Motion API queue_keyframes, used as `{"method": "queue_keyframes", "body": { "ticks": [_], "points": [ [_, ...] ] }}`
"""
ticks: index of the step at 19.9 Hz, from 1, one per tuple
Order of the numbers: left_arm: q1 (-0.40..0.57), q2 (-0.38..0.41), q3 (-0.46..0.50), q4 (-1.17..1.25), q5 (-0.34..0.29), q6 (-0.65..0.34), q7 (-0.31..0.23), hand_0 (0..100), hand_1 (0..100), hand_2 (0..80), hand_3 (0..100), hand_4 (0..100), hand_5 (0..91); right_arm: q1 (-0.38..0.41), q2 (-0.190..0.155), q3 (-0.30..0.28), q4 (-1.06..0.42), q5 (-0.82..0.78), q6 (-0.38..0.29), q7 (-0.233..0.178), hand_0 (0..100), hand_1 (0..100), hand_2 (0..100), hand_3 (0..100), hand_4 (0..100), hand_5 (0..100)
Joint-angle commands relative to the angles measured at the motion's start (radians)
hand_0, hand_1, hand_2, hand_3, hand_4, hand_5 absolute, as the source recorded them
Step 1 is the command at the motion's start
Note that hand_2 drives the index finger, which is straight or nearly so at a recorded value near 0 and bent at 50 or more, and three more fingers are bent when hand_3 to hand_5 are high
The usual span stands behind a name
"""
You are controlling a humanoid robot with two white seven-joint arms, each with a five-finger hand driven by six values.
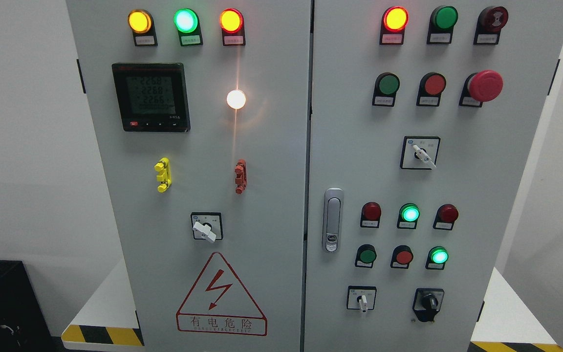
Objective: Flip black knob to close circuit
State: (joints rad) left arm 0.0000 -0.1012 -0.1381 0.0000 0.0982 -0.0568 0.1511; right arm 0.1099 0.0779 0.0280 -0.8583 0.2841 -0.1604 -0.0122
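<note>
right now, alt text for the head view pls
A grey two-door electrical cabinet fills the view, with no robot hand in sight. The black knob sits at the right door's lower right, below lit green lamps; the left door carries a digital meter and a red shock-warning triangle.

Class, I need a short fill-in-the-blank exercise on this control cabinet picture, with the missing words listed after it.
1. The black knob sits at the lower ____ corner of the right door.
2. The big red mushroom button is on the ____ door.
3. The warning triangle shows a red ____ bolt.
4. The door handle stands ____ of the black knob.

Missing words: right; right; lightning; left
</note>
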Motion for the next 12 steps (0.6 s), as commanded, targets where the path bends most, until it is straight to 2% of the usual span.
{"method": "queue_keyframes", "body": {
  "ticks": [1, 3, 8, 10, 12],
  "points": [
    [0.023, 0.0, 0.0, -0.029, 0.0, 0.0, -0.001, 12, 56, 0.0, 0, 0, 0.0, 0.001, 0.002, -0.066, -0.32, 0.186, -0.001, -0.005, 0, 6, 56, 76, 66, 57],
    [0.023, 0.0, 0.0, -0.029, 0.0, 0.0, -0.001, 12, 56, 0.0, 0, 0, 0.0, 0.001, 0.008, -0.086, -0.378, 0.259, -0.001, -0.014, 0, 7, 57, 78, 68, 60],
    [0.023, 0.0, 0.0, -0.029, 0.0, 0.0, -0.001, 12, 56, 0.0, 0, 0, 0.0, 0.001, 0.031, -0.115, -0.491, 0.453, 0.004, -0.09, 0, 6, 64, 84, 73, 71],
    [0.023, 0.0, 0.0, -0.029, 0.0, 0.0, -0.001, 12, 56, 0.0, 0, 0, 0.0, 0.001, 0.033, -0.129, -0.519, 0.522, 0.008, -0.12, 0, 5, 69, 90, 78, 78],
    [0.023, 0.0, 0.0, -0.029, 0.0, 0.0, -0.001, 12, 56, 0.0, 0, 0, 0.0, 0.001, 0.039, -0.137, -0.554, 0.576, 0.021, -0.132, 0, 3, 73, 93, 80, 81]
  ]
}}
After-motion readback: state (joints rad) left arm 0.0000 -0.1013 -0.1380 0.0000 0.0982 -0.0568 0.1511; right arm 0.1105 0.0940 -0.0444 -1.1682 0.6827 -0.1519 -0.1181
